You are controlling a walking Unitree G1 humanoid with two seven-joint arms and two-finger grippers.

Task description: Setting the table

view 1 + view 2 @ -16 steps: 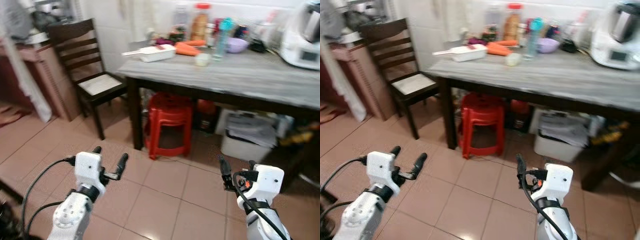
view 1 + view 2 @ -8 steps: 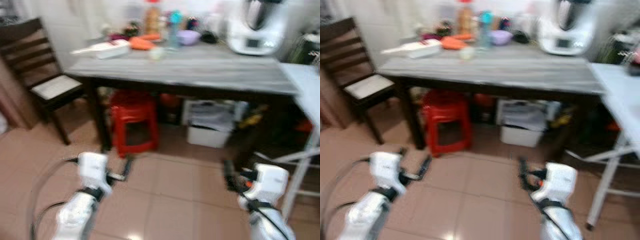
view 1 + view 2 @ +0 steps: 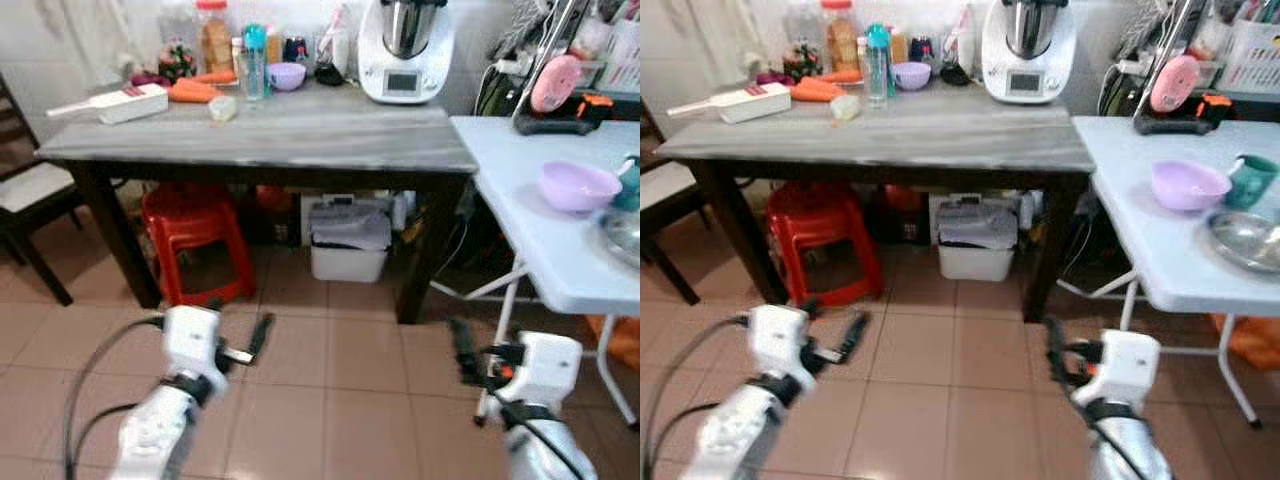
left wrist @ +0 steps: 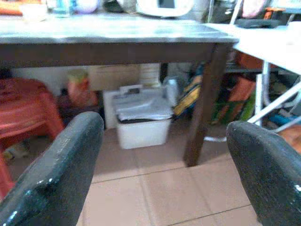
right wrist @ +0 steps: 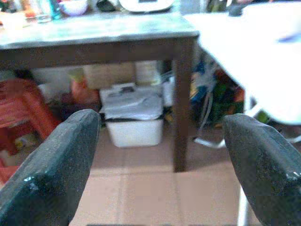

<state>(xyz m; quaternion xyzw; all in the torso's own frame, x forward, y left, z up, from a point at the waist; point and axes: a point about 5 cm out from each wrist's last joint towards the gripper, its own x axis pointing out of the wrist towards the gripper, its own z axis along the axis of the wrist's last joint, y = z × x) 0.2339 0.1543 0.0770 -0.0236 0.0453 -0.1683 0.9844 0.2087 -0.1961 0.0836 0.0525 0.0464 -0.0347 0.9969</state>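
A white folding table (image 3: 530, 215) stands at the right and bears a purple bowl (image 3: 578, 185), a teal cup (image 3: 1250, 180) and a metal plate (image 3: 1248, 240). To its left is a grey-topped wooden table (image 3: 300, 130) with a small purple bowl (image 3: 287, 75), bottles and carrots at its back. My left gripper (image 3: 238, 325) and right gripper (image 3: 478, 352) hang low over the tiled floor, in front of the tables. Both are open and hold nothing. In the wrist views, the left gripper (image 4: 164, 155) and the right gripper (image 5: 162, 155) have their fingers spread wide apart.
A red plastic stool (image 3: 195, 235) and a white bin (image 3: 348, 245) sit under the grey table. A white kitchen machine (image 3: 405, 50) stands at that table's back right. A dark chair (image 3: 25, 190) is at the far left. Tiled floor (image 3: 340, 400) lies ahead.
The whole view has swung to the right, so the white folding table with its bowl, cup and plate has come into sight. Both grippers keep their low, open pose.
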